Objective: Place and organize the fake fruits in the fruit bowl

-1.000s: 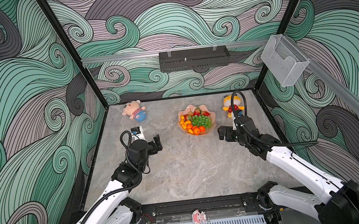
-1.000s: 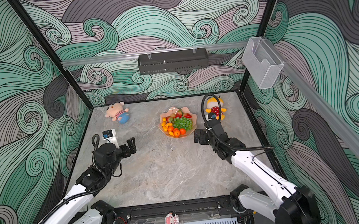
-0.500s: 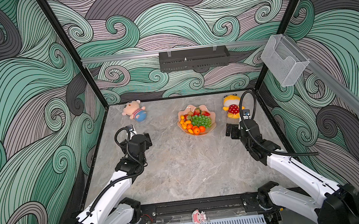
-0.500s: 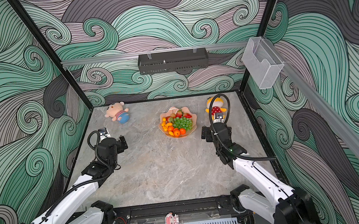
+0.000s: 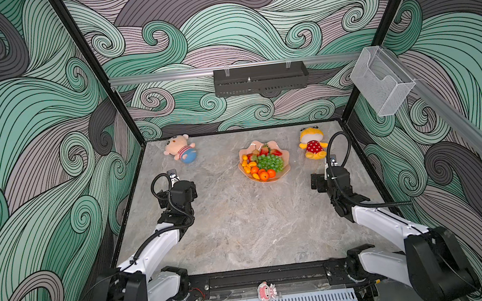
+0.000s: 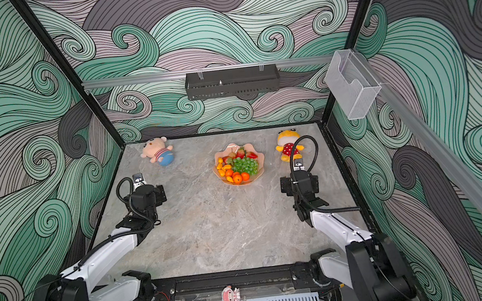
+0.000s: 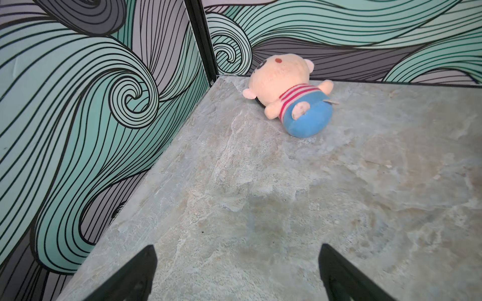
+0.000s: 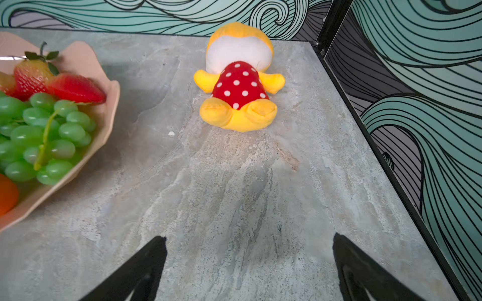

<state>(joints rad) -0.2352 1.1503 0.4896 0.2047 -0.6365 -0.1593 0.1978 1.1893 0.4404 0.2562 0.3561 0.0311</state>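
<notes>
The salmon-pink fruit bowl (image 5: 285,155) (image 6: 261,157) (image 8: 110,104) stands at the back centre of the stone table. In it lie the fake fruits: a green grape bunch (image 5: 270,162) (image 8: 44,130), red strawberries (image 5: 265,150) (image 8: 74,89), orange tangerines (image 5: 263,175) and small kumquats (image 5: 246,163). My left gripper (image 5: 176,192) (image 6: 147,196) (image 7: 236,250) hovers open and empty at the table's left side, far from the bowl. My right gripper (image 5: 328,178) (image 6: 299,181) (image 8: 250,238) stands open and empty to the right of the bowl and a little nearer the front.
A pig plush in blue trousers (image 5: 179,149) (image 7: 289,91) lies at the back left. A yellow plush with a red dotted dress (image 5: 311,145) (image 8: 238,78) lies at the back right, close to the right wall. A black rack (image 5: 259,78) hangs on the back wall.
Both arms have drawn away from the bowl toward their own sides, and both wrists have turned to face the back wall. Both grippers stayed open. The fruits and the bowl have not moved.
</notes>
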